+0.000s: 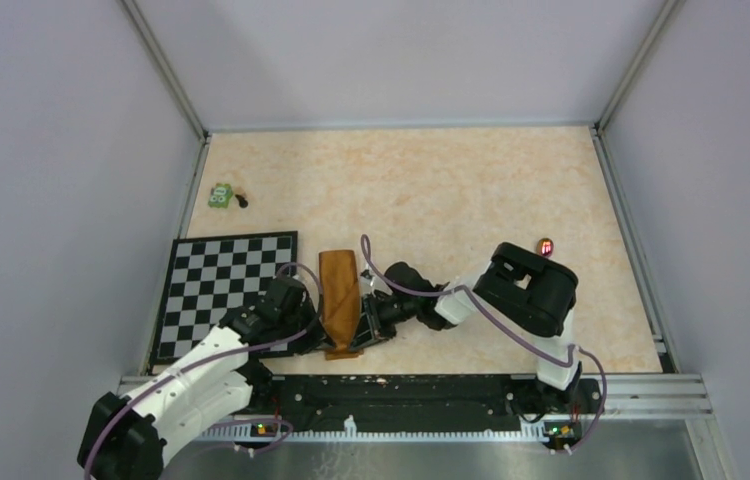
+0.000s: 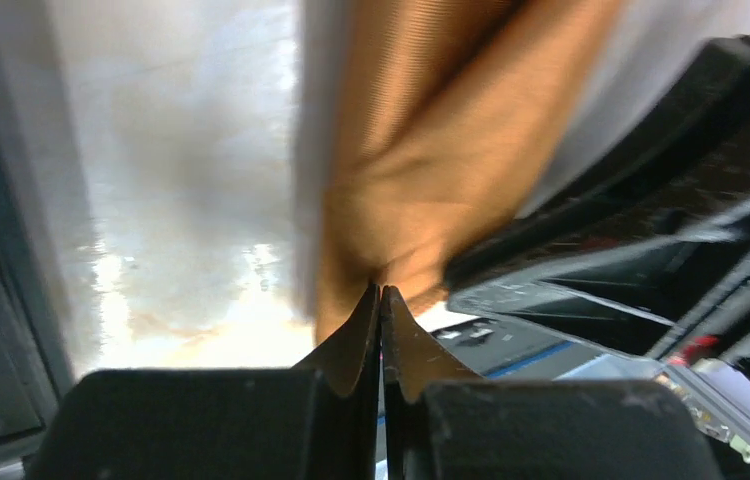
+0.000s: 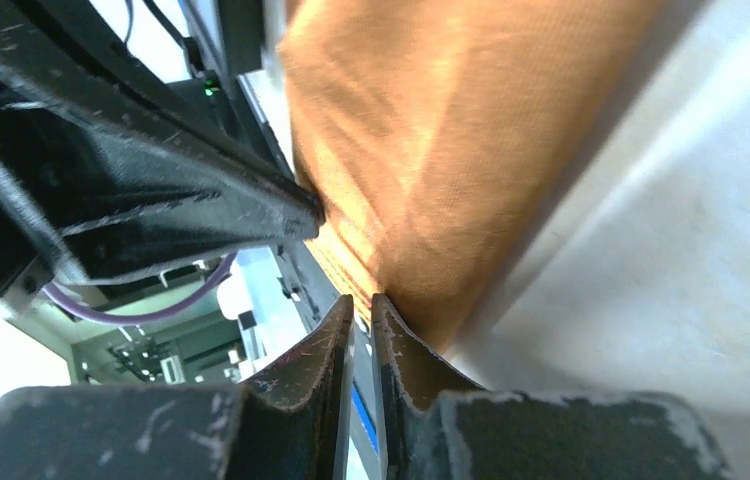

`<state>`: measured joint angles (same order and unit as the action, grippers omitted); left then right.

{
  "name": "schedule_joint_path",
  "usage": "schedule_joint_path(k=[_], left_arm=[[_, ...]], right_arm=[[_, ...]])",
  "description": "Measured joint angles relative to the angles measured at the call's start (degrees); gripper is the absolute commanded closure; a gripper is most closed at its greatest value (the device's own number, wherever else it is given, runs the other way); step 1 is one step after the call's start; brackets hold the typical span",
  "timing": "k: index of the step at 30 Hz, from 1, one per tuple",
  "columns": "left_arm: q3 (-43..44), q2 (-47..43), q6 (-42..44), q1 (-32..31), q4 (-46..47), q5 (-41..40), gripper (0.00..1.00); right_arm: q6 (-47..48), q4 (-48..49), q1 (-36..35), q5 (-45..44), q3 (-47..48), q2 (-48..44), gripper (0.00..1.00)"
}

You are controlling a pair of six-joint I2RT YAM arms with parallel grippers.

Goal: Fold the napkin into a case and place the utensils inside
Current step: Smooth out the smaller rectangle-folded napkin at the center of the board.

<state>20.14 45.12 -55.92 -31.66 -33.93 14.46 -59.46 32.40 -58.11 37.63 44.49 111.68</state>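
Observation:
The rust-orange napkin (image 1: 339, 285) lies folded into a narrow strip near the front edge of the table, left of the middle, running from far to near. My left gripper (image 1: 316, 326) comes at its near end from the left. In the left wrist view its jaws (image 2: 380, 290) are pressed together, with the napkin (image 2: 431, 150) bunching into the tips. My right gripper (image 1: 363, 326) meets the same near end from the right. Its jaws (image 3: 362, 300) stand a sliver apart, pinching the layered edge of the napkin (image 3: 431, 130). The utensils are out of view.
A black-and-white checkered mat (image 1: 226, 290) lies left of the napkin, under the left arm. A small green toy (image 1: 220, 195) sits at the far left. A small red object (image 1: 547, 246) lies behind the right arm. The metal rail (image 1: 411, 385) borders the near edge.

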Motion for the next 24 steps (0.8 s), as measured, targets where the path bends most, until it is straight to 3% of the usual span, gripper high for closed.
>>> schedule_joint_path(k=[4, 7, 14, 19, 24], left_arm=[[-2.51, 2.51, -1.42, 0.11, 1.49, 0.68, 0.96], [-2.08, 2.78, -1.40, 0.04, 1.51, 0.31, 0.90], [5.11, 4.07, 1.03, -0.04, -1.79, -3.96, 0.61], [13.20, 9.90, 4.85, 1.81, -0.59, -8.55, 0.67], [18.64, 18.01, 9.99, 11.06, 5.16, -8.72, 0.73]], right_arm=[[-1.25, 3.04, 0.00, 0.72, -1.75, 1.33, 0.86], [-1.07, 2.91, 0.00, 0.85, -1.53, 1.22, 0.80], [2.29, -4.90, -0.07, -0.96, 3.23, -2.60, 0.69], [2.32, -3.48, 1.25, -1.42, 3.41, -4.55, 0.74], [0.26, 1.07, 2.01, -1.53, 1.46, -3.26, 0.75]])
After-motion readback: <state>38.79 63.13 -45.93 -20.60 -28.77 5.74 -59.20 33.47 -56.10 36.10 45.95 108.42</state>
